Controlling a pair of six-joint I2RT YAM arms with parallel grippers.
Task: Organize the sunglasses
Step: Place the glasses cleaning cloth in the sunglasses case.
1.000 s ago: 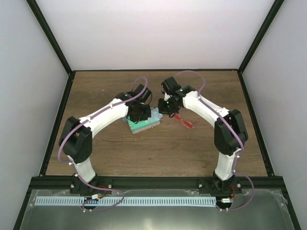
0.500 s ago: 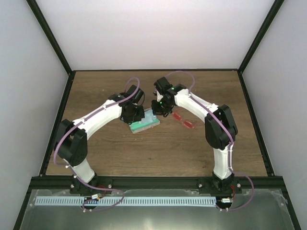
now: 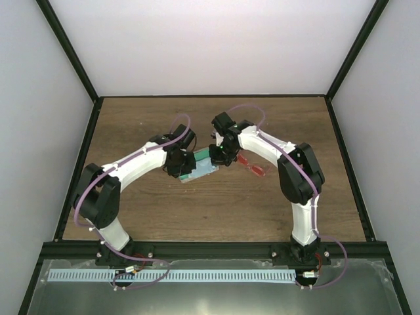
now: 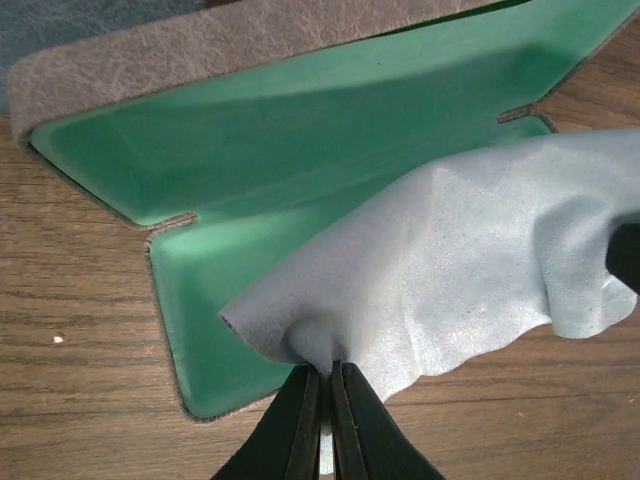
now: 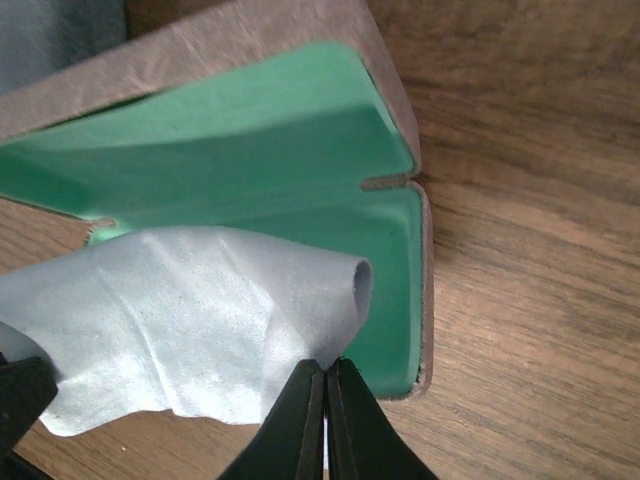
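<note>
Left wrist view has the left gripper (image 4: pixel 323 395) pinched tight on a corner of a pale blue cloth (image 4: pixel 460 280), its two dark fingers pressed together with only fabric between them. The cloth drapes over the near half of an open case (image 4: pixel 250 140), green inside and grey outside, which lies on the wooden table (image 4: pixel 80 330). From the right wrist camera, the right gripper (image 5: pixel 325 395) is likewise closed hard on another corner of the same cloth, which sags across that end of the case. The hinge notch shows just past the fabric. The cloth thus hangs between both grippers over the case; whether it touches the lining cannot be told. From the top camera, the two grippers meet over the case near the middle of the table, the left one at its left end and the right one at its right end. The sunglasses (image 3: pixel 253 165), red-framed, lie flat on the table to the right of the case. They are near the right gripper on its outer side, just on the near side of the right forearm. They are apart from case and cloth, farther from the left gripper, and touched by neither gripper.
</note>
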